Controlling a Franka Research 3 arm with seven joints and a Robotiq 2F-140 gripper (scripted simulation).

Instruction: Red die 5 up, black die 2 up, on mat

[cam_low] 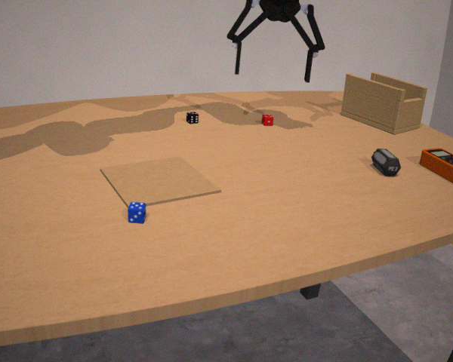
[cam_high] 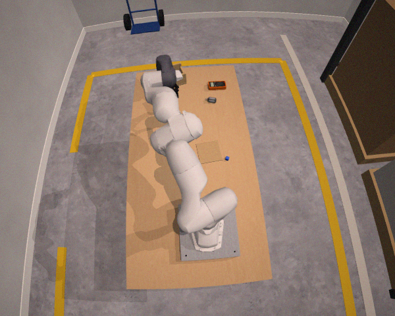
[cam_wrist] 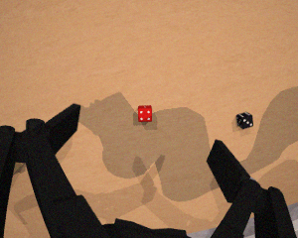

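The gripper [cam_low: 272, 77] [cam_wrist: 146, 125] is open and empty, high above the red die [cam_low: 267, 120] [cam_wrist: 145, 114], which lies between the fingertips in the wrist view. The red die sits flat and seems to have 4 on top, with 1 on a side. The black die [cam_low: 192, 118] [cam_wrist: 244, 120] sits flat on the table, left of the red die in the exterior view; its top number is hard to read. The blue die [cam_high: 226, 158] [cam_low: 137, 213] shows 5 on top, just off a corner of the thin brown mat [cam_high: 209, 151] [cam_low: 160, 181]. The arm hides red and black in the top view.
An open wooden box [cam_high: 182, 79] [cam_low: 371, 102] stands at the table's far end. A dark grey bit holder [cam_high: 211, 99] [cam_low: 385, 161] and an orange multimeter [cam_high: 216, 85] [cam_low: 445, 167] lie on the same half of the table, to the right in the exterior view.
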